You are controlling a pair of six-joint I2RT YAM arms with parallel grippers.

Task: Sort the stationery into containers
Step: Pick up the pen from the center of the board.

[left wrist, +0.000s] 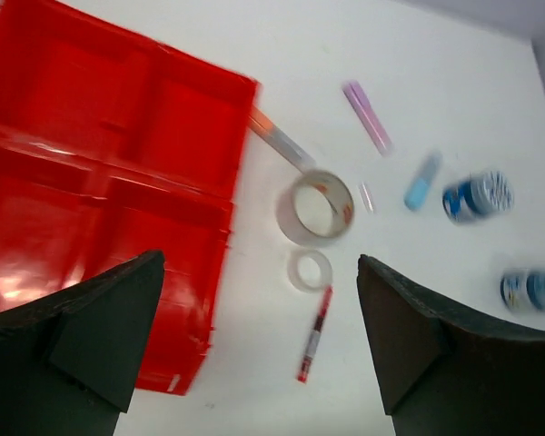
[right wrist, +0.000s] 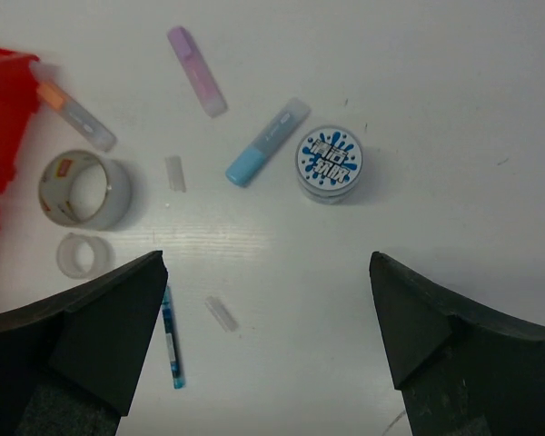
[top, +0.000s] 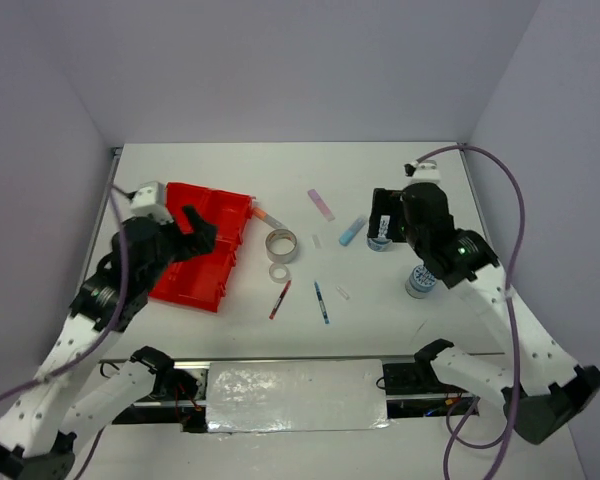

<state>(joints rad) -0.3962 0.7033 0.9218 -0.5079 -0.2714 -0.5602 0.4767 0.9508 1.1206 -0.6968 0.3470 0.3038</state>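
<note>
Up top first: sorting not begun, judging by the layout. Red tray [top: 202,285] sitting at the left of the table [top: 230,165], partly covered by the left arm, with no stationery visible in it. Everything loose to its right: orange-tipped marker [top: 265,215] just beside the tray's far-right corner, large tape ring [top: 281,245] and small tape ring [top: 279,271] close together, red pen [top: 280,299] and blue pen [top: 322,302] nearer the bases, pink stick [top: 321,204] and light-blue stick [top: 352,231] farther out. Blue-white roll [top: 378,243] right under the right gripper [top: 382,225], second blue-white roll [top: 420,283] almost fully in view beside that arm. Left gripper [top: 193,228] poised above the tray's right-hand side, forearm angled in from the near left. Over to the left wrist: jaws spread wide, pinching nothing, looking down across four bare red compartments and both rings, red pen framed between the fingers, picture somewhat blurred. Now the right wrist: spread wide too, empty, hanging above open table with the blue-white roll straight ahead, flat face up, light-blue stick just beside it. Also two small clear caps [right wrist: 174,173] lying apart from any pen. Every piece left to move, then; probably a reach for that roll or a ring to start.
</note>
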